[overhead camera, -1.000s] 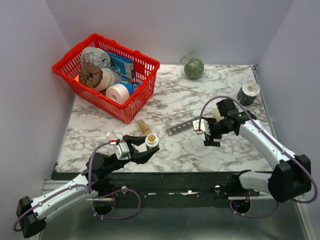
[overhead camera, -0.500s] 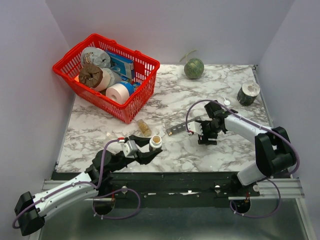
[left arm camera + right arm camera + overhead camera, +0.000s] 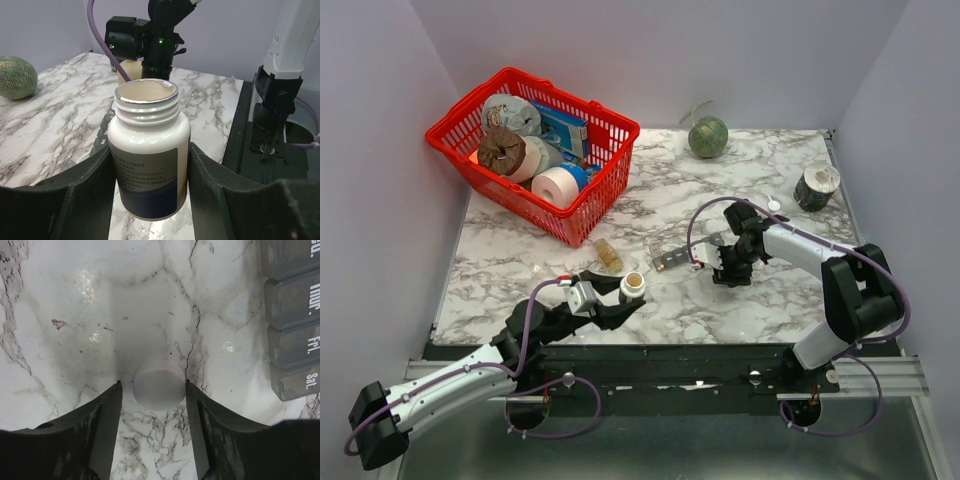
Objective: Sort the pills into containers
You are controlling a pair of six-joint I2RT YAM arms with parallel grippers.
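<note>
Pill box [image 3: 676, 256] lies flat on the marble table [image 3: 520, 250]; the compartments seen from the right wrist are lidded shut. Pills [image 3: 610, 258], tan, sit in a clear vial [image 3: 607, 250] lying on the table near the pill box's left end. Right gripper [image 3: 153, 390] stands by the box's other end, jaws spread around a white cap [image 3: 159, 382] resting on the table, with a gap on one side. Left gripper [image 3: 149, 160], on the near side of the pill box, is clamped on an upright, uncapped white bottle [image 3: 148, 135].
</note>
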